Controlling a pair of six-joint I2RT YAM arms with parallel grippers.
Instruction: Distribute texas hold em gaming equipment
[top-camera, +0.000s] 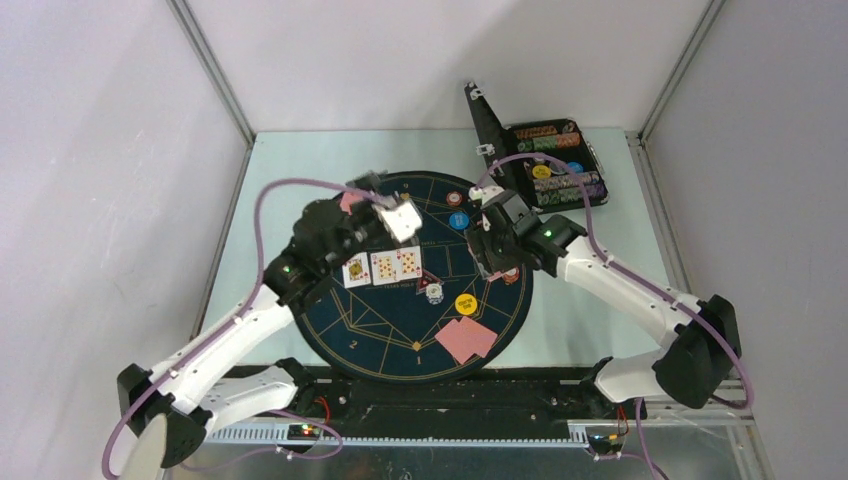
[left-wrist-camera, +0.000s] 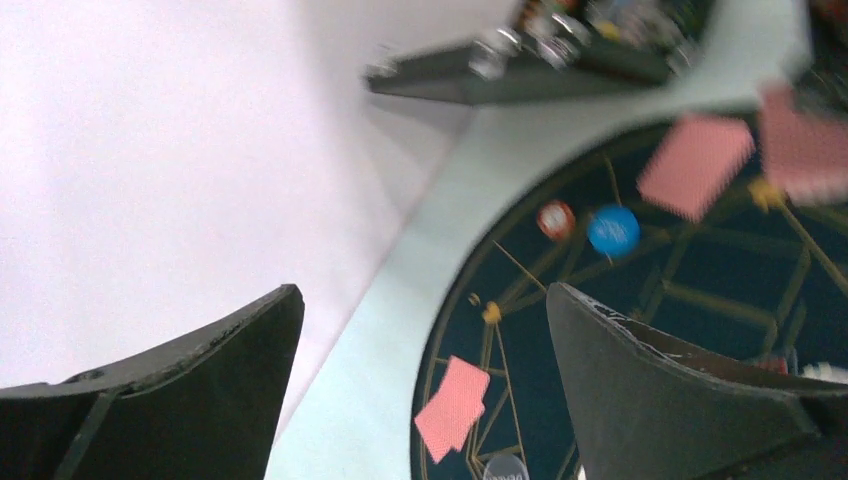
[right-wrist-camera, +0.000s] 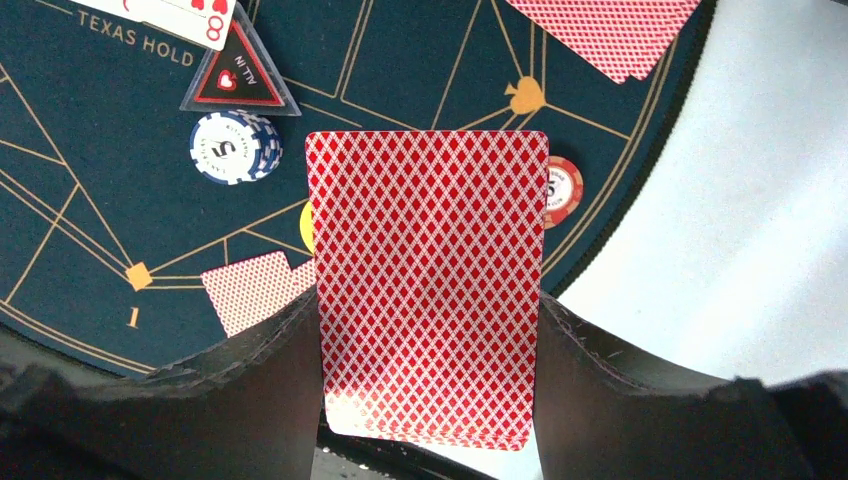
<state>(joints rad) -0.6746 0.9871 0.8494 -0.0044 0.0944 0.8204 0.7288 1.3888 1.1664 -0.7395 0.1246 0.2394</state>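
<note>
My right gripper is shut on a deck of red-backed playing cards, held above the right edge of the mat; it also shows in the top view. My left gripper hovers over the mat's far left, jaws wide open and empty in the left wrist view. Three face-up cards lie in a row mid-mat. Face-down cards lie at the near edge, more at the far left. A triangular marker, white chip stack, orange-red chip, yellow disc and blue disc sit on the mat.
The black hinged case stands open at the back right with rows of chips in it, its lid upright. The round mat covers the middle of the pale table. White walls close in the left, back and right sides.
</note>
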